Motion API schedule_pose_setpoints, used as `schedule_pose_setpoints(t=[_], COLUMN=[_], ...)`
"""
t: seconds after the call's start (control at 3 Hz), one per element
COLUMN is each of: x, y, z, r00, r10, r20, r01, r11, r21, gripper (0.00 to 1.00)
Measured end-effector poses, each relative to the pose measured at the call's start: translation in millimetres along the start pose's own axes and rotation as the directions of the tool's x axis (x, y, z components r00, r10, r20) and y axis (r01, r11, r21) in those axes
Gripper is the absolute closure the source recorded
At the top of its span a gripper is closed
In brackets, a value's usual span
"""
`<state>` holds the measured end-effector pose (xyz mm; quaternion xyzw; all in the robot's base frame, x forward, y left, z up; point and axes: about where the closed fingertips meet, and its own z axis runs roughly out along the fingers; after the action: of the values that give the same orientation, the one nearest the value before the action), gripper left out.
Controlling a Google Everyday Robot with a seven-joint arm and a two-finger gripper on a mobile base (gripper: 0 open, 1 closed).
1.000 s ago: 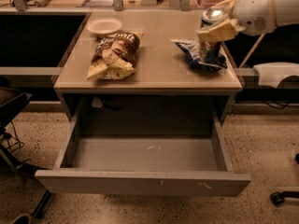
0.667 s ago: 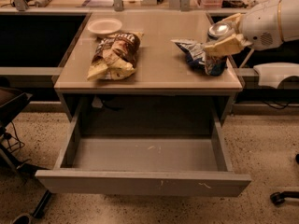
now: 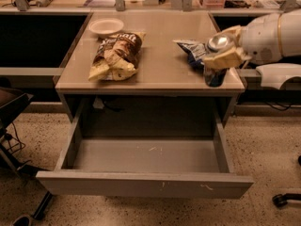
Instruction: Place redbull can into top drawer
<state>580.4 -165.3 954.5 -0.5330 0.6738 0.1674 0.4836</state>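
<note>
Gripper: the gripper (image 3: 225,57) hangs over the front right corner of the desk (image 3: 160,69), coming in from the right on the white arm (image 3: 270,34).
Jaws: closed around the redbull can (image 3: 215,74), holding it near its upper half.
Can: off the desk and roughly upright, silver top towards the camera; its lower end overlaps the desk's front edge in this view (whether it clears the edge I cannot tell).
Change: a second ago the can was held further back, above the blue snack bag (image 3: 190,51); it has since travelled forward and lower, and now sits just in front of that bag.
Drawer: the top drawer (image 3: 117,184) stands pulled out beneath the desk, nothing lying inside, its right wall below and slightly right of the can.
Meaning: the lift looks done and the carry is under way; the can is past the clutter and heading for the opening.
Left to do: clear the desk's front edge, come down and a little left, then release inside.
Bystanders: the brown chip bag (image 3: 115,55) and white plate (image 3: 106,26) lie well to the left, out of the path.
</note>
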Motion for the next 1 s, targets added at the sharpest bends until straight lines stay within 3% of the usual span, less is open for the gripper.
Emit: schedule_pose_setpoints(t=[0.33,0.67,1.0], x=[19,63,72], y=[48,104,120], z=[7,33,42], r00=[0.997,0.993,0.993], r10=[-0.001,0.062,0.076], r20=[0.079,0.101,0.088], r01=[0.001,-0.055,-0.067], r11=[1.0,0.9959,0.9924], r21=[0.004,-0.072,-0.103], gripper=[1.0,1.0,1.0])
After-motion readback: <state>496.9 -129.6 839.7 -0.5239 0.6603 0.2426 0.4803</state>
